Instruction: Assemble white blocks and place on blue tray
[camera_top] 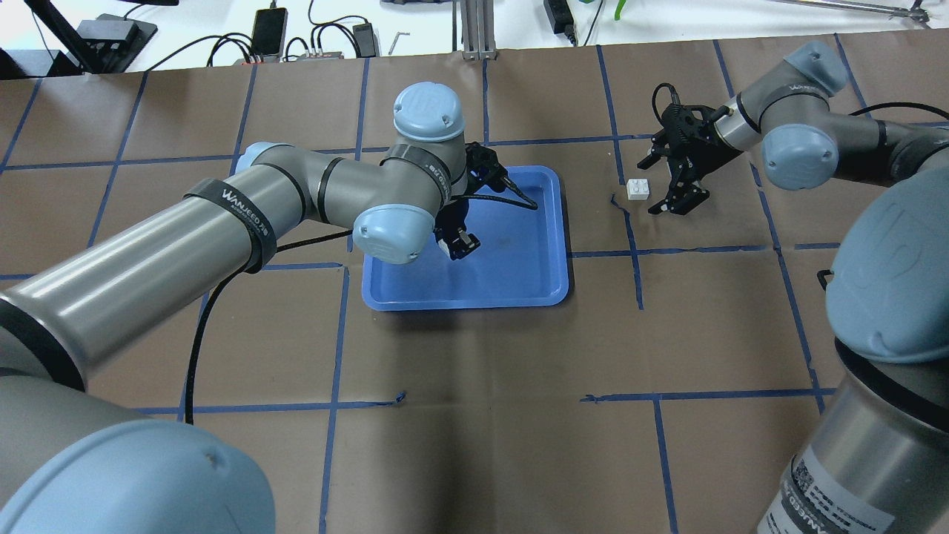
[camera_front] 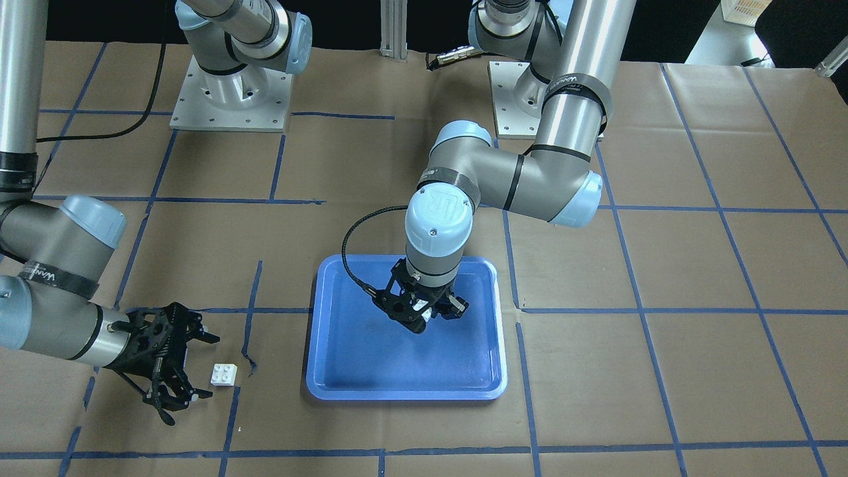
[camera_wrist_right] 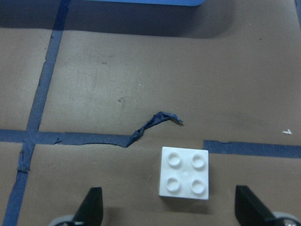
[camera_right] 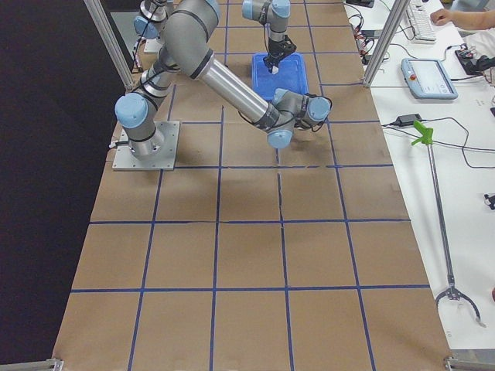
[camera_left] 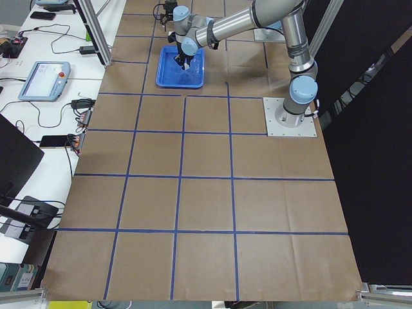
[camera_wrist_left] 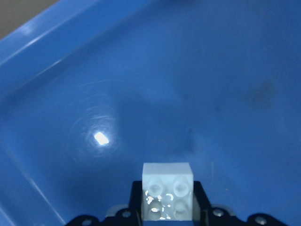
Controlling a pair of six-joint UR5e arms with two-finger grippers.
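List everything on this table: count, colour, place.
held white block: one, white, in the left gripper over the tray
loose white block: one, white, studs up, on the paper beside the tray
blue tray: one, blue, mid-table
brown paper: one cover, brown, over the table
tape grid: many lines, blue, on the paper
left gripper: one, black, shut on the held block
right gripper: one, black, open at the loose block

held block over tray, loose block on table, right of tray
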